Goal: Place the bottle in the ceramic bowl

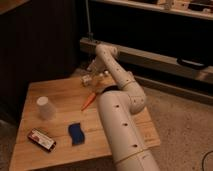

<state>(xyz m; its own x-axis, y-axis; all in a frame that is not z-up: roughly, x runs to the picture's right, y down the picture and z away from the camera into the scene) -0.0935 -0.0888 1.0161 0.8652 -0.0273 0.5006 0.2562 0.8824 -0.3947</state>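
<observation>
Upper arm (119, 132): we see a thick white segment rising from the lower edge of view.
Elbow (134, 98): bent, turning the limb back leftward.
Forearm (118, 74): slants up and away to the wrist (103, 52).
Gripper (92, 74): we find it hanging below the wrist, pointing down-left, fingers parted.
</observation>
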